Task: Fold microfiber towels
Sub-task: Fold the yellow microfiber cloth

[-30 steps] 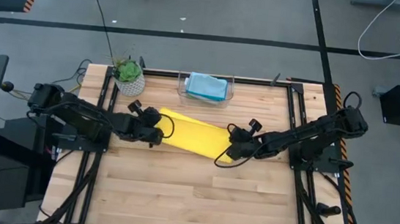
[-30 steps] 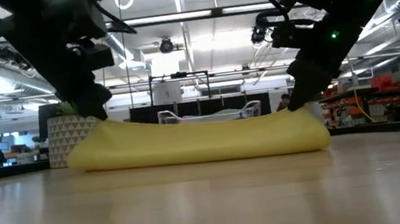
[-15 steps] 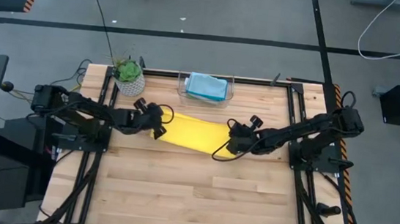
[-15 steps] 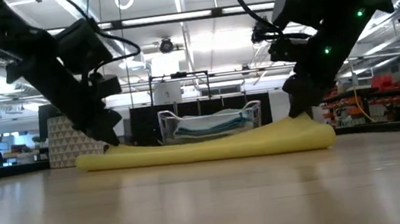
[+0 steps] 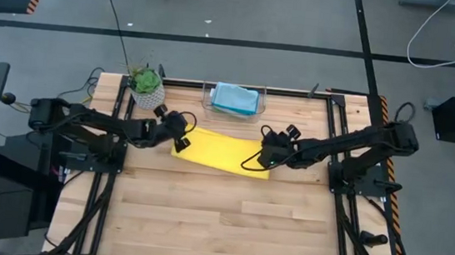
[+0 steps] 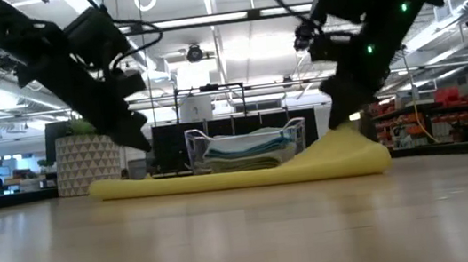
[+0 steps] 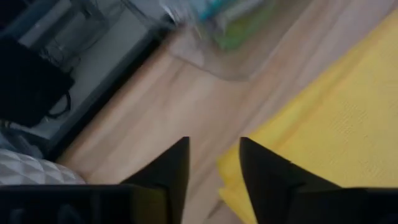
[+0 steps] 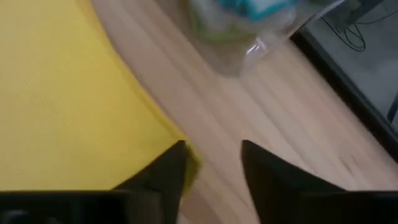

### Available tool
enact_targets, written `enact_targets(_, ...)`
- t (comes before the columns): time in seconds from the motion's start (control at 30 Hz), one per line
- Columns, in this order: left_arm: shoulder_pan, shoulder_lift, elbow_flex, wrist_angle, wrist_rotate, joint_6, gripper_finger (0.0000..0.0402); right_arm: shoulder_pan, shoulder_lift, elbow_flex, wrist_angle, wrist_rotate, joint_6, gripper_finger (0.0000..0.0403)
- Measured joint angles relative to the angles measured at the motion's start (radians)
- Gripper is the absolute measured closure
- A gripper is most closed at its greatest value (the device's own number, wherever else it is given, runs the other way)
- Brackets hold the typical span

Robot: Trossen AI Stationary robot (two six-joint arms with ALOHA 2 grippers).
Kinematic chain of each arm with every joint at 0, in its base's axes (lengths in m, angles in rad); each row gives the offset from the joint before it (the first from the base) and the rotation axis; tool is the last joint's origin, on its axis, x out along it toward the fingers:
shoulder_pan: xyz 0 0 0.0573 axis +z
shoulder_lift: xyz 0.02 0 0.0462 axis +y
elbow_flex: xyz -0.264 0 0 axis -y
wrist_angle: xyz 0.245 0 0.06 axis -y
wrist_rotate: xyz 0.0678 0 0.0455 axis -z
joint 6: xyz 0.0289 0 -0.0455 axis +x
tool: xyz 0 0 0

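Yellow towel [image 5: 223, 151]: folded into a long band, lying flat on the wooden table [image 5: 218, 227] in the upper middle of the high view, slanting slightly down to the right. In the low view it is a low yellow strip [image 6: 240, 176] across mid-frame, its right end raised into a small peak beneath the right arm.

Left gripper [image 5: 182, 131]: at the towel's left end, centre-left of the high view. The left wrist view shows its two dark fingers [image 7: 171, 168] parted with bare wood in the gap; the towel's yellow corner [image 7: 311, 137] lies just beside one finger and nothing is pinched. In the low view the tip [image 6: 141, 138] hangs clear above the cloth. State: released, holding nothing.

Right gripper [image 5: 263, 156]: at the towel's right end, right of centre in the high view. In the right wrist view the fingers [image 8: 171, 168] stand apart with wood between them; the yellow edge [image 8: 68, 106] reaches one finger, and whether it touches cannot be told. In the low view the tip [image 6: 340, 118] sits at the top of the raised peak. State: fingers spread, no firm grasp seen.

Light blue towel [image 5: 235, 98]: folded, inside the clear plastic bin [image 5: 207, 102] at the table's far edge, upper centre; green cloth shows beneath it in the wrist views.

Potted plant [image 5: 146, 86]: upper left of the table, left of the bin, in a white patterned pot.
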Motion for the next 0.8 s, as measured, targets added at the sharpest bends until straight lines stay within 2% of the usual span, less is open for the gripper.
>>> enact_targets(0.1,0.022,-0.062,0.006,-0.014,0.041,0.039,0.0221,0.009,-0.061,0.036,-0.06,0.002,0.028,0.0194)
enact_targets(0.17,0.044,-0.1,0.005,-0.028,0.144,0.081,0.0212,0.03,-0.107,0.05,-0.049,-0.009,0.063,0.0173)
enact_targets(0.23,0.067,-0.122,-0.006,-0.021,0.27,0.113,0.0216,0.058,-0.139,0.05,-0.015,-0.049,0.09,0.017)
enact_targets(0.33,0.1,-0.127,-0.018,-0.006,0.404,0.152,0.0249,0.118,-0.147,0.05,0.023,-0.078,0.129,0.0201)
enact_targets(0.47,0.15,-0.118,-0.025,0.001,0.429,0.219,0.032,0.178,-0.105,0.05,0.067,-0.081,0.196,0.029)
enact_targets(0.6,0.206,-0.1,-0.026,0.028,0.452,0.302,0.0389,0.184,0.012,0.05,0.176,-0.086,0.259,0.0385)
enact_targets(0.67,0.233,-0.081,-0.026,0.048,0.48,0.315,0.0391,0.179,0.085,0.05,0.227,-0.099,0.282,0.0392)
enact_targets(0.8,0.261,-0.056,-0.026,0.052,0.509,0.33,0.0382,0.168,0.186,0.05,0.265,-0.147,0.336,0.038)
